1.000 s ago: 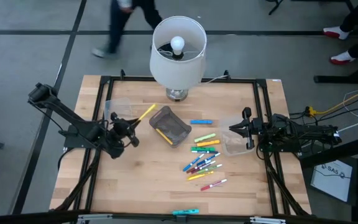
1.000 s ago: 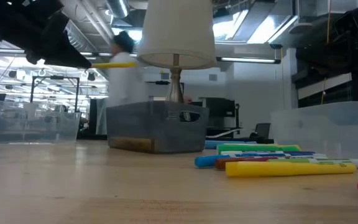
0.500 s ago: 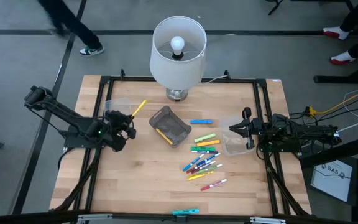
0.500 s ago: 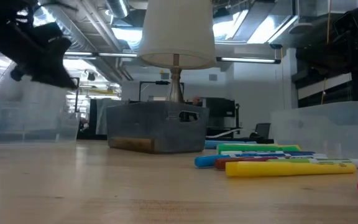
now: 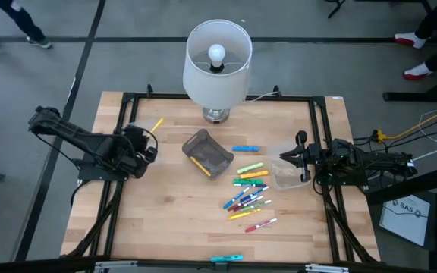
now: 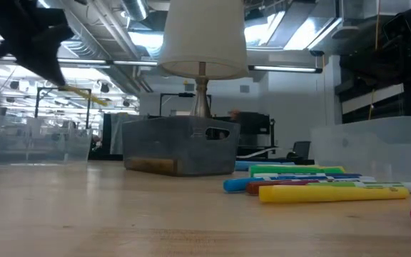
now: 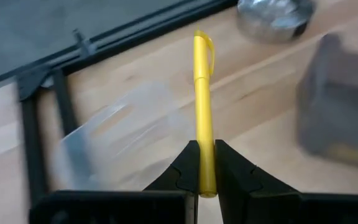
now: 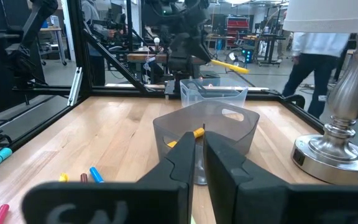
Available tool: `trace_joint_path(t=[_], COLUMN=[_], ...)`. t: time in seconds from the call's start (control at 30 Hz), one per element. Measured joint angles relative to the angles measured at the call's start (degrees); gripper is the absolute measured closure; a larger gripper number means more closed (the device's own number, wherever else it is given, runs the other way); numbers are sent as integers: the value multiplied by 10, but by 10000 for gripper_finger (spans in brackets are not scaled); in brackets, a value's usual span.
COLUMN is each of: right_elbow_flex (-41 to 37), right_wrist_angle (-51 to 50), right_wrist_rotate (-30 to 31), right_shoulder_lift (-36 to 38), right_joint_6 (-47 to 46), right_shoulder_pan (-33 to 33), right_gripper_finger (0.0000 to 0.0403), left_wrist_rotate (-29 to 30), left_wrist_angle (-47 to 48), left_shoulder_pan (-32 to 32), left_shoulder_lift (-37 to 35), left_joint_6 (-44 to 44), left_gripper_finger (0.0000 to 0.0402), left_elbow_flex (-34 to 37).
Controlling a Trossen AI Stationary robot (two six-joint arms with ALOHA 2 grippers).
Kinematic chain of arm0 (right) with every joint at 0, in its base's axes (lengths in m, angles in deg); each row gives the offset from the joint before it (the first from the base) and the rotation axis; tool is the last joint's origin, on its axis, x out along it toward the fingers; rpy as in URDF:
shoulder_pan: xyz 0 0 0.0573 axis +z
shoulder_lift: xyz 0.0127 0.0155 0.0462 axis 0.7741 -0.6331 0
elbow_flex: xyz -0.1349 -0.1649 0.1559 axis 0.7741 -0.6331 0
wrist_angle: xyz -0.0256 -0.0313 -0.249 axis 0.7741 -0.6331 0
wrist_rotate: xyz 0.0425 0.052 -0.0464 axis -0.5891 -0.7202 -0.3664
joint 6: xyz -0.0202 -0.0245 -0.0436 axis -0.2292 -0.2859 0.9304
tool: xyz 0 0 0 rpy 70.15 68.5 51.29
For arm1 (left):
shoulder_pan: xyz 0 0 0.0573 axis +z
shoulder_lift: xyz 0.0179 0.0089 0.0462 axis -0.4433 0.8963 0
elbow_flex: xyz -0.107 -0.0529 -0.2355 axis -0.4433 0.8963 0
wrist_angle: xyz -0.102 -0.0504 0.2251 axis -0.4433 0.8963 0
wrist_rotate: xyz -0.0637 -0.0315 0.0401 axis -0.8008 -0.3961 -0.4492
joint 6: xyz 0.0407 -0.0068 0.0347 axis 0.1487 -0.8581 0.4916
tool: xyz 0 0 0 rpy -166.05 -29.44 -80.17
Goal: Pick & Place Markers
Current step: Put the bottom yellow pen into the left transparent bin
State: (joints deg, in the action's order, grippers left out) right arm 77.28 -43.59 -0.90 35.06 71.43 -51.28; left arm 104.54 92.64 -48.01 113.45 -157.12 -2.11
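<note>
The left gripper (image 7: 206, 171) is clamped on a yellow marker (image 7: 202, 106), held above the table's (image 5: 173, 220) left side over a clear bin (image 5: 141, 129), arm bent in from the left edge. The right gripper (image 5: 302, 158) rests at the right side beside a second clear bin (image 5: 283, 176), its fingers nearly together with nothing between them. One grey basket (image 5: 207, 154) sits mid-table below one lamp (image 5: 217, 61). About a dozen loose markers (image 5: 247, 193) lie between basket and right gripper.

Matt wooden table (image 5: 173, 212), clear plastic bin (image 7: 114, 140), glossy metal lamp base (image 8: 334, 146)
</note>
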Motion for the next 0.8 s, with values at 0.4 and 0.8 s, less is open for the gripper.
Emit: trace_joint_path(t=[0.4, 0.8], right_elbow_flex=[0, 0], right_wrist_angle=[0, 0], right_wrist_rotate=[0, 0], right_shoulder_lift=[0, 0], right_joint_6=[0, 0], right_shoulder_pan=[0, 0], right_gripper_finger=[368, 368], left_wrist_rotate=[-156, -200], left_wrist_angle=[110, 110], left_shoulder_pan=[0, 1], left_shoulder_lift=[-4, -4], left_joint_6=[49, 142], left_gripper_finger=[378, 378], left_elbow_flex=[-33, -38])
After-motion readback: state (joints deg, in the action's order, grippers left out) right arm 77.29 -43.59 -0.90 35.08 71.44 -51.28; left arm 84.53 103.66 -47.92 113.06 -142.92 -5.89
